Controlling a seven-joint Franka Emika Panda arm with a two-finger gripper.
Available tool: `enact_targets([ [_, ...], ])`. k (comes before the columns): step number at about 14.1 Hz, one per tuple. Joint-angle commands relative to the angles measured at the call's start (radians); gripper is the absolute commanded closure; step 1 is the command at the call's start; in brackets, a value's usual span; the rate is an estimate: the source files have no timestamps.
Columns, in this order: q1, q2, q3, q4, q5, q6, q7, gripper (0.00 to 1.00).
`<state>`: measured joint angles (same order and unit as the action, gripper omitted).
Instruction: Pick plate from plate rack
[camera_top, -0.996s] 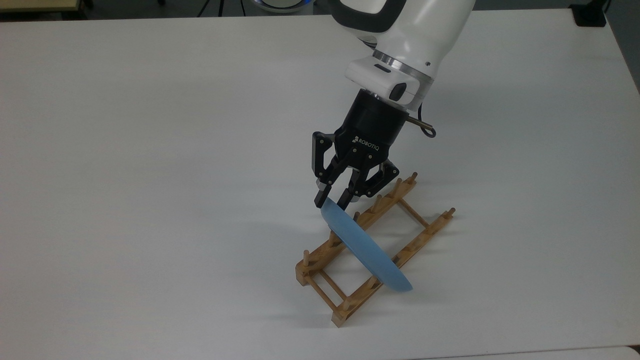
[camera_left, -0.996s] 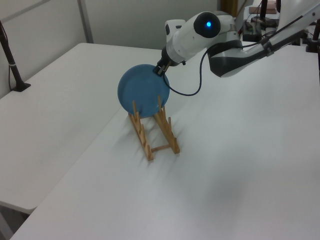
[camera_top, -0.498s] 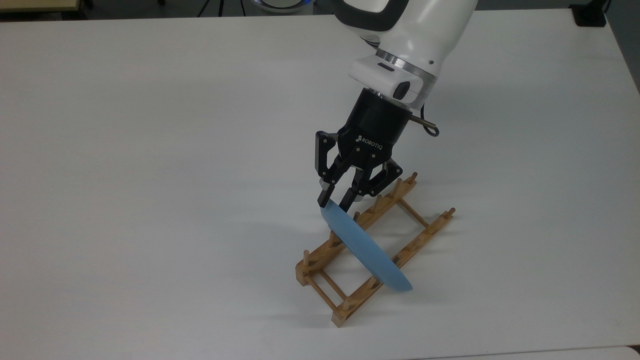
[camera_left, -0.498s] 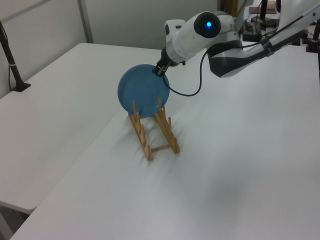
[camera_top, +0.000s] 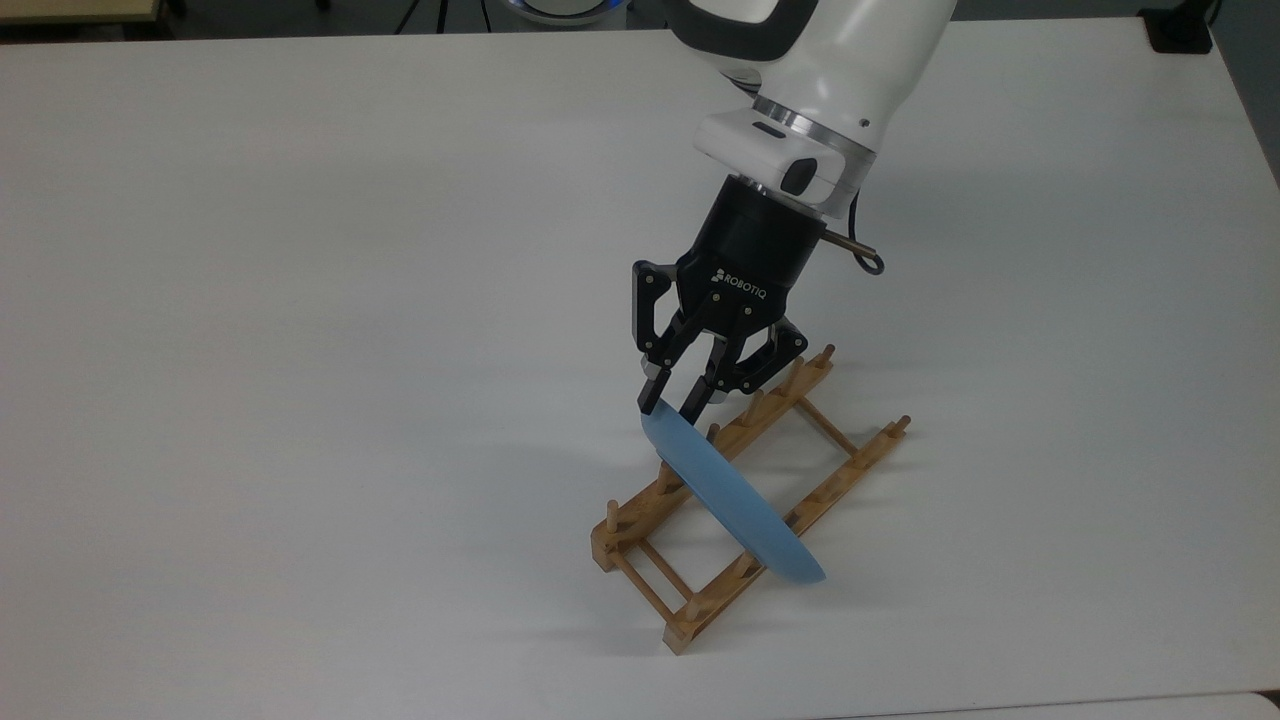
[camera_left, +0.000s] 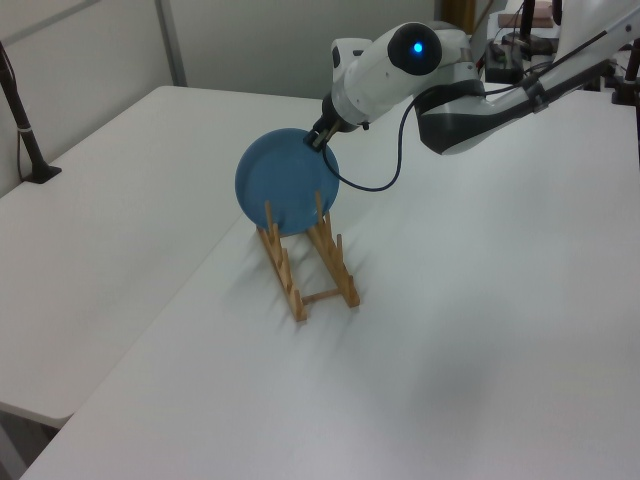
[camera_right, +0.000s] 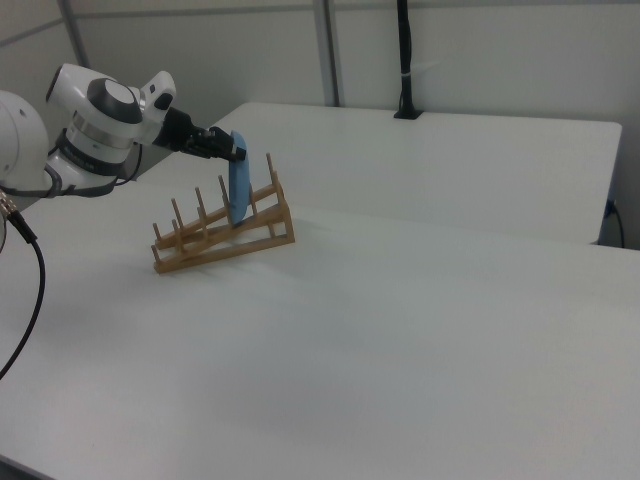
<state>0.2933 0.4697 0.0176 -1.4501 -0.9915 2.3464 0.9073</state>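
A round light-blue plate (camera_top: 735, 500) stands on edge between the pegs of the light-brown wooden plate rack (camera_top: 868, 452), leaning toward the top view's left. My gripper (camera_top: 671, 406) comes down at a slant from above, and its two black fingers pinch the plate's top rim. In the left view the plate (camera_left: 282, 184) faces the camera in the rack (camera_left: 311, 272), with the gripper (camera_left: 318, 140) at its upper right edge. The right view has the plate (camera_right: 238, 192) edge-on in the rack (camera_right: 222, 246), the gripper (camera_right: 234, 150) at its top.
The rack stands alone on a broad white table (camera_top: 300, 300). A black post base (camera_right: 405, 112) stands at the far table edge in the right view, and a black stand (camera_left: 28, 150) at the left view's left.
The wrist has shifted slightly to the top view's right. The plate still rests in the same slot and the fingers stay at its rim.
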Motion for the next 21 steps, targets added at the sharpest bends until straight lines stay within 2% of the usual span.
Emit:
enact_targets([
  [1, 0.021, -0.008, -0.007, 0.002, -0.012, 0.011, 0.039, 0.73],
  [3, 0.023, -0.008, -0.007, 0.002, -0.012, 0.01, 0.039, 0.77],
  [6, 0.024, -0.009, -0.008, 0.0, -0.013, 0.008, 0.038, 0.89],
  [9, 0.023, -0.008, -0.008, 0.0, -0.013, 0.008, 0.036, 0.89],
  [13, 0.021, -0.023, -0.008, 0.0, -0.007, 0.008, 0.027, 1.0],
  [20, 0.013, -0.06, -0.008, -0.007, -0.001, -0.007, 0.008, 1.0],
  [21, 0.013, -0.059, -0.008, -0.007, -0.001, -0.013, 0.01, 0.96],
])
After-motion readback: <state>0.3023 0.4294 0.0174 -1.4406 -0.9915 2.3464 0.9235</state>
